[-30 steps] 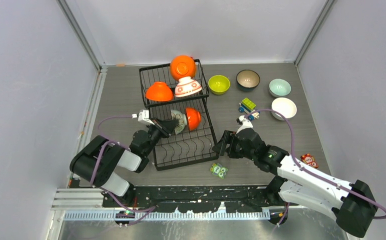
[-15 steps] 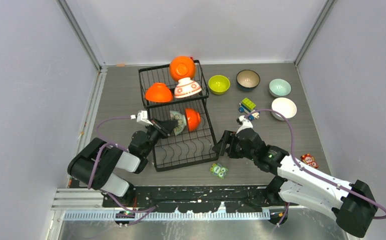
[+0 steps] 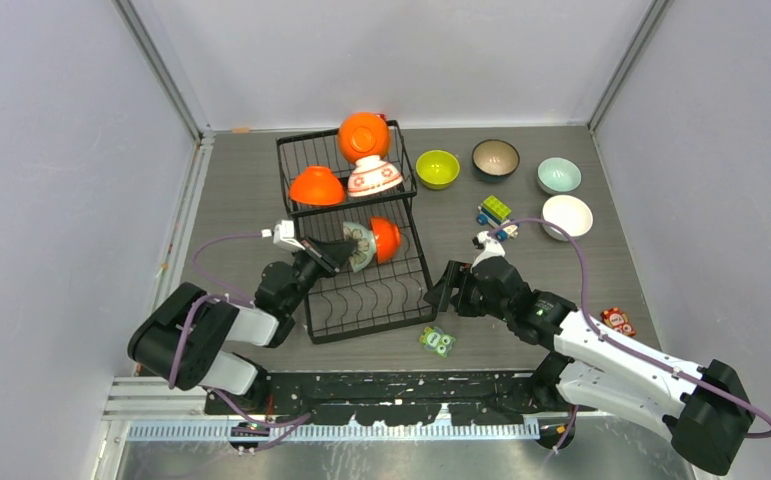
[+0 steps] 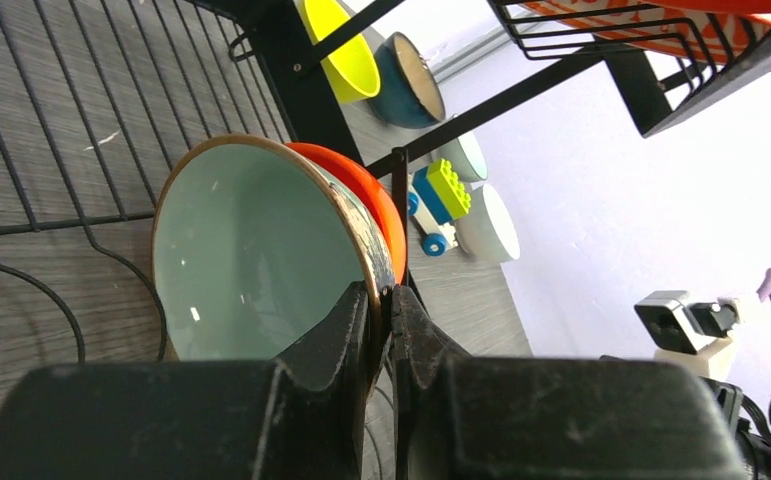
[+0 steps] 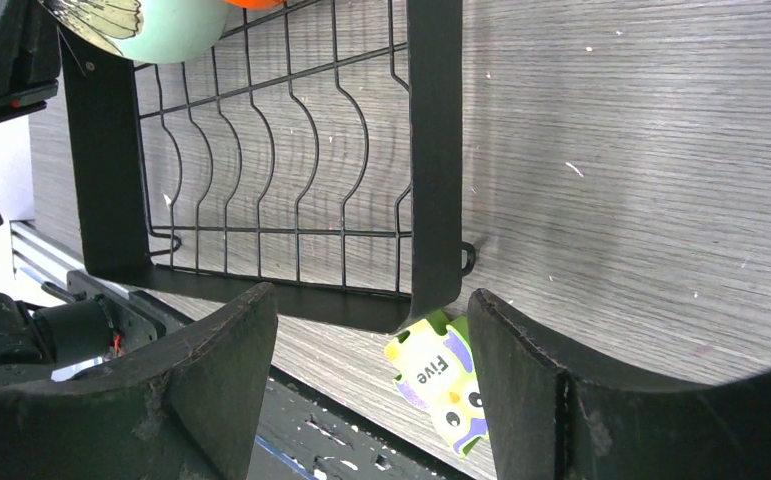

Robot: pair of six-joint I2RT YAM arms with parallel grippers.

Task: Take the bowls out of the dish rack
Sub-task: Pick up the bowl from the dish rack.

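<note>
My left gripper (image 3: 342,249) (image 4: 382,296) is shut on the rim of a pale mint bowl (image 4: 246,250) (image 3: 358,243) standing on edge in the near section of the black dish rack (image 3: 381,290), against an orange bowl (image 3: 386,238) (image 4: 371,190). The far section holds two more orange bowls (image 3: 364,134) (image 3: 317,184) and a white bowl with red floral pattern (image 3: 375,175). My right gripper (image 3: 443,288) (image 5: 371,335) is open at the rack's near right corner (image 5: 431,290). On the table lie lime green (image 3: 437,168), dark brown (image 3: 495,157), pale mint (image 3: 558,175) and white (image 3: 567,216) bowls.
A green owl card (image 3: 438,341) (image 5: 439,385) lies by the rack's near right corner. A toy block car (image 3: 494,212) sits right of the rack, a small red block (image 3: 617,320) at the right. Grey walls enclose the table.
The left arm has drawn slightly nearer while its gripper stays on the mint bowl's rim. The rack has shifted a little. The right arm has not moved.
</note>
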